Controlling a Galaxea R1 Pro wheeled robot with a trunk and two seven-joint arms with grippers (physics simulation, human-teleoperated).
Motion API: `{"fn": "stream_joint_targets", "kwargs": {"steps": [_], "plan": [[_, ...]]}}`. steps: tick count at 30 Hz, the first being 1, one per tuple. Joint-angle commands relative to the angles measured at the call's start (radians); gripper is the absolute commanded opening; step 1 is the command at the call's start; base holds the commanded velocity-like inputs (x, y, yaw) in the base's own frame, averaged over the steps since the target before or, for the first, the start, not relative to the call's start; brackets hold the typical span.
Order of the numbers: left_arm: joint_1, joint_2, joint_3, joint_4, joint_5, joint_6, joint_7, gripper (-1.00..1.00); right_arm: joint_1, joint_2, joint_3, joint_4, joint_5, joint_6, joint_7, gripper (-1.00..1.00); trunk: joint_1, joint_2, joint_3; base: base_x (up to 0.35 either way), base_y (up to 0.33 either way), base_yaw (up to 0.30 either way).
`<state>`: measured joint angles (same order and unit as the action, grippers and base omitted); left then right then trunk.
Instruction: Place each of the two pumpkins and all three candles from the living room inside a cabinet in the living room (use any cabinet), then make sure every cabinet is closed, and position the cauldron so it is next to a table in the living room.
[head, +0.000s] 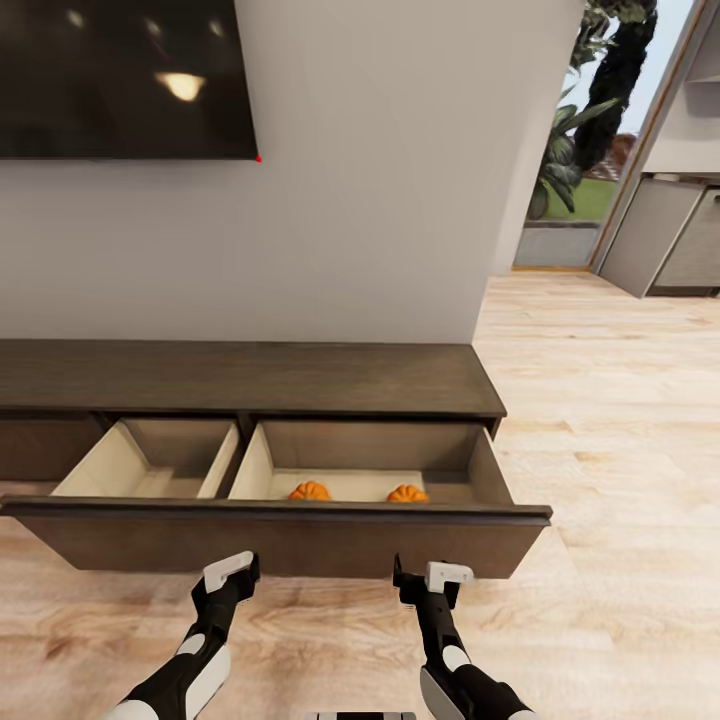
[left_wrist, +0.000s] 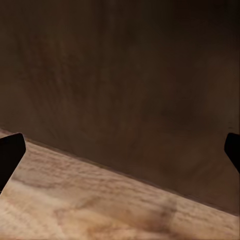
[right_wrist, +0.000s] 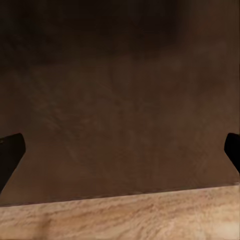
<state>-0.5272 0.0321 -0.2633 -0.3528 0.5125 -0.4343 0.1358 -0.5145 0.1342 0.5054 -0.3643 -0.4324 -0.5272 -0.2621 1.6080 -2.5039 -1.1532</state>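
Head view: cabinet runs along the wall below the black TV. Its wide drawer is pulled out, dark front panel facing the robot, pale interior split into two compartments.

Two pumpkins sit in the right-hand compartment, against the inside of the front panel: left pumpkin and right pumpkin, apart from each other, only their tops visible above the panel edge. Left compartment shows bare pale walls; its floor near the front is hidden by the panel.

Left hand is low, just in front of the drawer front, over the wood floor. From it, the left pumpkin lies at about 1 o'clock, behind the panel. Right hand is likewise just before the front panel; the right pumpkin lies at about 12 o'clock from it, slightly toward 11, again behind the panel.

Left wrist view: the two dark fingertips sit at opposite edges of the frame, spread wide, nothing between them; dark drawer front ahead, floor below. Right wrist view: same arrangement, fingertips wide apart, empty, facing the panel. Contact with the panel cannot be judged; probably a small gap.

Beyond the cabinet's right end, at 1 o'clock, a doorway shows plants outside.
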Motion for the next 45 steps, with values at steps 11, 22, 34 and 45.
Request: {"fn": "stream_joint_targets", "kwargs": {"steps": [11, 22, 34, 45], "plan": [[-0.001, 0.003, -0.008, 0.0, 0.006, -0.004, 0.007, 1.0, -0.001, -0.001, 0.008, 0.004, -0.008, 0.01, -0.008, 1.0, 0.0, 0.0, -0.001, 0.16, 0.0, 0.0], [-0.001, 0.003, -0.008, -0.003, 0.004, -0.005, 0.008, 1.0, -0.001, -0.001, 0.007, 0.005, -0.009, 0.01, -0.008, 1.0, 0.003, -0.002, -0.024, 0.008, 0.0, 0.0], [-0.001, 0.003, -0.009, -0.003, 0.005, -0.02, 0.008, 1.0, -0.001, -0.001, 0.007, 0.005, -0.008, 0.01, -0.008, 1.0, 0.005, -0.003, -0.039, 0.0, 0.0, 0.0], [-0.001, 0.004, -0.01, 0.0, 0.005, -0.032, 0.008, 1.0, -0.001, -0.001, 0.007, 0.005, -0.006, 0.01, -0.008, 1.0, 0.005, -0.003, -0.039, 0.106, 0.0, 0.0]]}}
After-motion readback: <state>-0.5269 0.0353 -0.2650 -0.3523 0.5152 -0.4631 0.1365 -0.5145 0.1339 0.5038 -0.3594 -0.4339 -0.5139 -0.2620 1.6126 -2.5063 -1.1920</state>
